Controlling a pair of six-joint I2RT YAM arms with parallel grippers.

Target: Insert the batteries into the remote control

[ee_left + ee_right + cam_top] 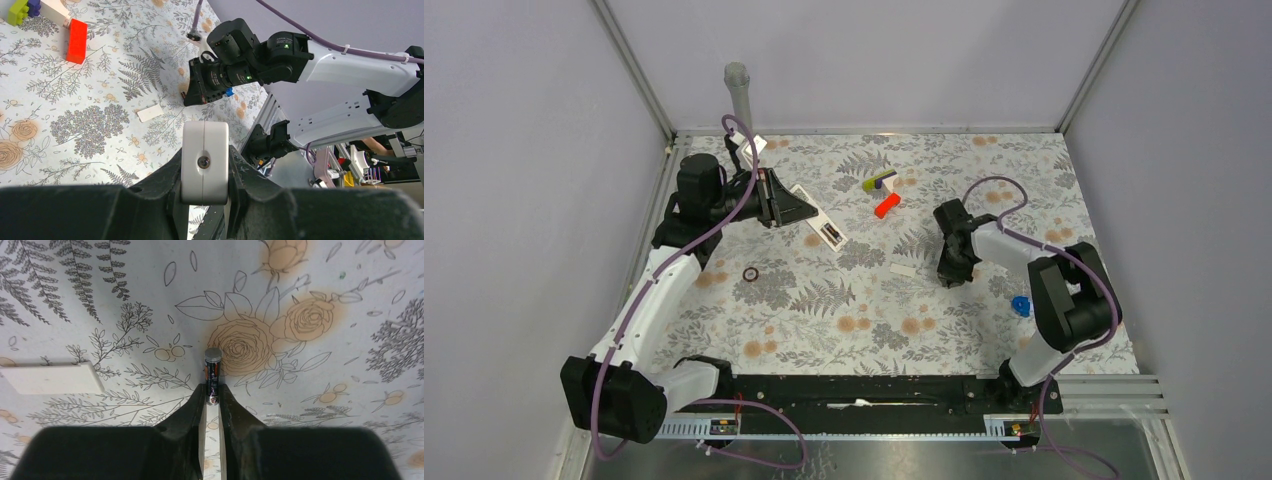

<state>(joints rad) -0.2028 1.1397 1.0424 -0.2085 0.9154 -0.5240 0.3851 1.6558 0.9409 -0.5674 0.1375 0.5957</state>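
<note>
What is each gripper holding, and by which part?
The left gripper holds the remote control by one end. The right gripper pinches a battery by its near end, the capped end sticking out.

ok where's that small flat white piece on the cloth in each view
top external: the white piece lies mid-table, just left of the right pincer.
left wrist: the piece sits left of centre, below and left of that pincer.
right wrist: the piece is at the left edge, left of the battery.
shared landmark: the right pincer, close beside it in all three.
</note>
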